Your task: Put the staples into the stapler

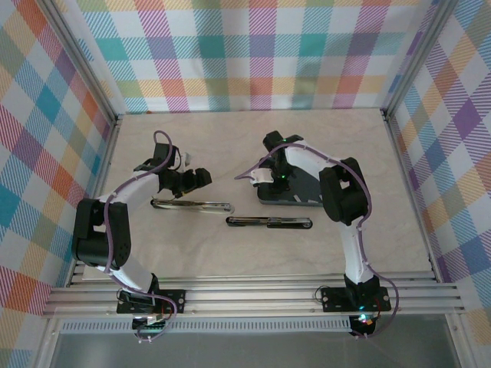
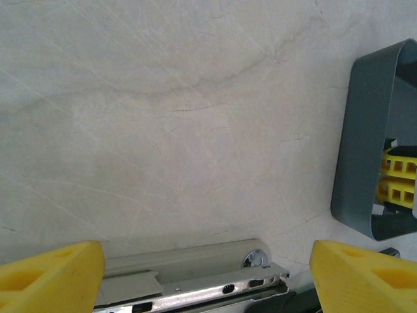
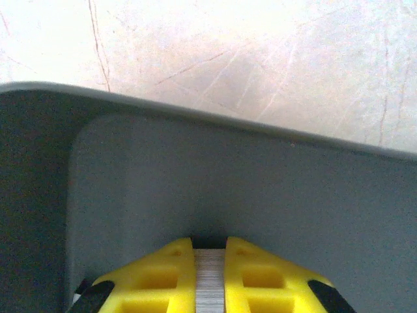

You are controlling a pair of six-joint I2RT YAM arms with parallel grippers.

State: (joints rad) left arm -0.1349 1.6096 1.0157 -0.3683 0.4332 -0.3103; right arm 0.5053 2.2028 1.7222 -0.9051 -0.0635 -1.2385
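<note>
Here, the staples [image 3: 209, 287] are clamped by the right tool [image 3: 209, 251] inside the tray [image 3: 273, 189]; a straight, level lift is advised. The left tool [image 2: 207, 274] is set wide above the open stapler [image 2: 195, 285].

Table [image 1: 230, 146] with two staplers [image 1: 192, 205], grey tray [image 1: 298, 198]

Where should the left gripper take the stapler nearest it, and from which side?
Across its narrow width near mid-length, coming down from above. The stapler lies flat on the table, long and slim, so only its long sides offer opposing faces. The left gripper is open, but its fingers line up along the stapler's length, so it would probably need a quarter turn first.
</note>
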